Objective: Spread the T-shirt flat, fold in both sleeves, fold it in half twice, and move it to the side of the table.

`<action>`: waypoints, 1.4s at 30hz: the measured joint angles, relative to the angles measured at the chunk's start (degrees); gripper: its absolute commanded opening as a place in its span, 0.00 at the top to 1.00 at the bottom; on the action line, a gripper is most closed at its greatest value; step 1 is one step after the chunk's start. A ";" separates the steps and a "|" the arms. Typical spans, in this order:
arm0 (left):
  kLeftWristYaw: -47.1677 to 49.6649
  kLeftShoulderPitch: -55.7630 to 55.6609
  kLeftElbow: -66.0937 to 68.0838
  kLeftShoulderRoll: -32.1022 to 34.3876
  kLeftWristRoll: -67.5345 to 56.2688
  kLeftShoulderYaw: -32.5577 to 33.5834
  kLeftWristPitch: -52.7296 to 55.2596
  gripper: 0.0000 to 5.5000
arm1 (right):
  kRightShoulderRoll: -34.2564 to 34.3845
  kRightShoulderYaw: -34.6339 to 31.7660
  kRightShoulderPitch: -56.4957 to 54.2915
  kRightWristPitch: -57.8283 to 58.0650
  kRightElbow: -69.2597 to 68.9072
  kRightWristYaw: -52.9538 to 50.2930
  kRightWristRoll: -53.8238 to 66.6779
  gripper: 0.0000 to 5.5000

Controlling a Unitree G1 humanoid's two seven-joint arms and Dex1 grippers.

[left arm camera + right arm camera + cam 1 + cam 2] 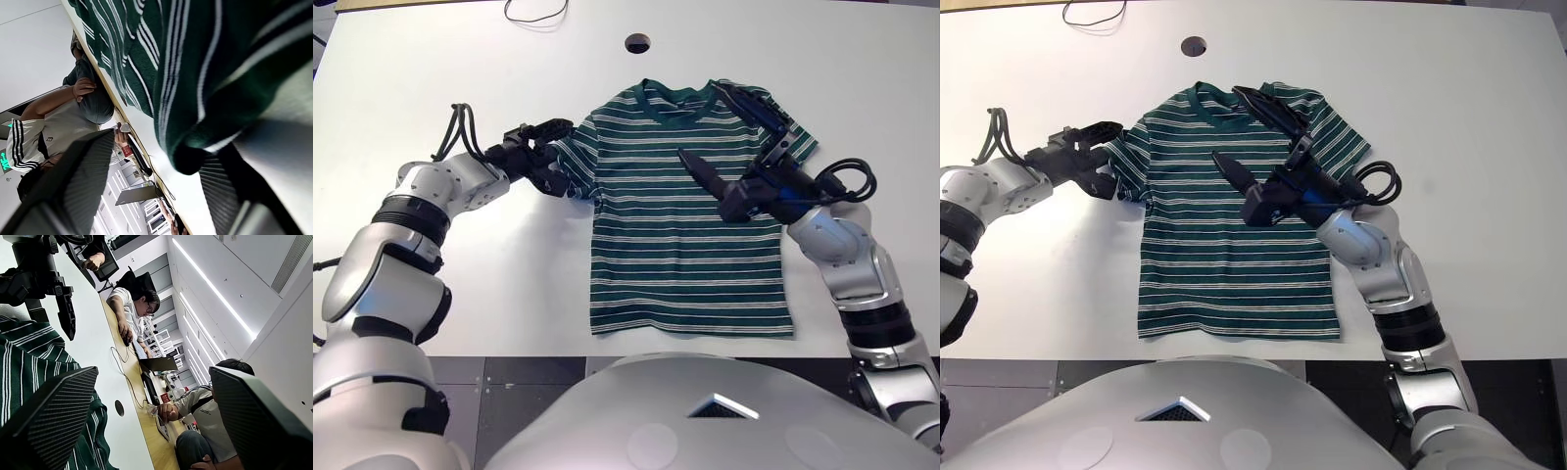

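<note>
1. Two grippers are over one T-shirt in the left eye view. The shirt lies flat on the white table, with its collar on the far side and its hem toward the robot. The left gripper is at the left sleeve, jaws apart, with the sleeve's edge between them. The right gripper hangs over the upper chest and right shoulder, jaws spread wide and holding nothing. A round hole in the table lies beyond the collar, and a black cable loops at the far edge.
2. Right eye view: the layout is the same. The right sleeve lies spread out and unfolded, while the left one is slightly bunched at the gripper.
3. Left wrist view: a rolled lip of green striped cloth sits between two dark ribbed fingers, which stand well apart. I cannot tell whether either one presses on it.
4. Right wrist view: this gripper's two ribbed fingers are wide apart with nothing between them. The striped shirt lies below, and the left gripper is farther off at its edge.
</note>
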 measured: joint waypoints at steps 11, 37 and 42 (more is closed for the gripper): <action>1.12 0.95 2.14 -0.07 -1.96 -0.77 0.42 0.94 | -0.01 0.02 1.35 -0.03 0.02 -0.04 -0.07 0.25; 3.52 16.95 -18.31 -1.41 -14.39 12.54 7.19 0.98 | -0.04 0.25 2.24 -1.28 4.43 -2.86 -1.13 0.25; 3.71 16.51 -21.27 -3.87 -14.92 13.59 6.40 0.98 | -0.33 -1.23 2.25 -1.42 6.30 -4.22 -1.14 0.25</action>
